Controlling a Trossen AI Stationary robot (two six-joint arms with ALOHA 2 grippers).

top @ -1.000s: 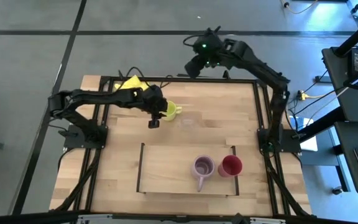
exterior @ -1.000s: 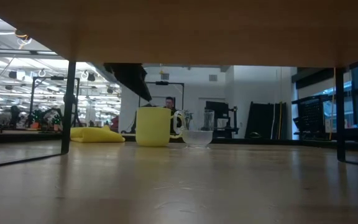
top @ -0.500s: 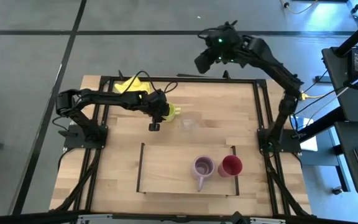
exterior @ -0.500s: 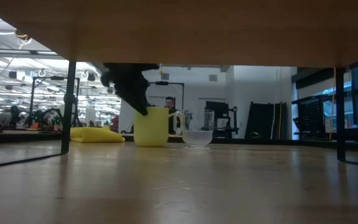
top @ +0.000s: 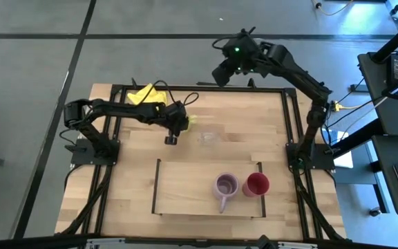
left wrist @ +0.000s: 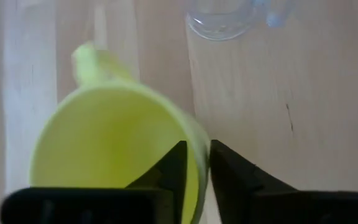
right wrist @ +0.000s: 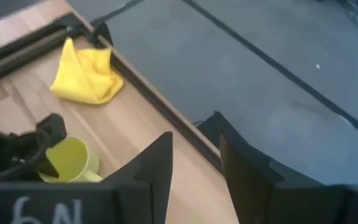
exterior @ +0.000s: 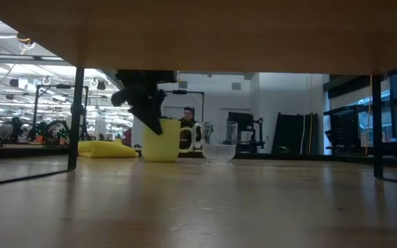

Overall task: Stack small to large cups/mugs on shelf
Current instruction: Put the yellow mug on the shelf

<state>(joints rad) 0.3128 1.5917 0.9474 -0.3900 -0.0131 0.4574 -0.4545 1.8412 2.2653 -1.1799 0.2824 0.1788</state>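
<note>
While left pincer [left wrist: 194, 171] clamps yellow-green mug [left wrist: 114, 146] rim | tiny clear glass [left wrist: 219, 18] beside | right pincer [right wrist: 194, 162] slightly parted, empty.

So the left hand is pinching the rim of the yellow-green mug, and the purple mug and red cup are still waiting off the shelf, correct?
Not quite. The left hand does pinch the yellow-green mug at its rim, but the high view shows the purple mug and red cup already standing on the shelf.

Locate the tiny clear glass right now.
In the high view the tiny clear glass stands on the table's far middle, just right of the yellow-green mug, outside the shelf.
</note>
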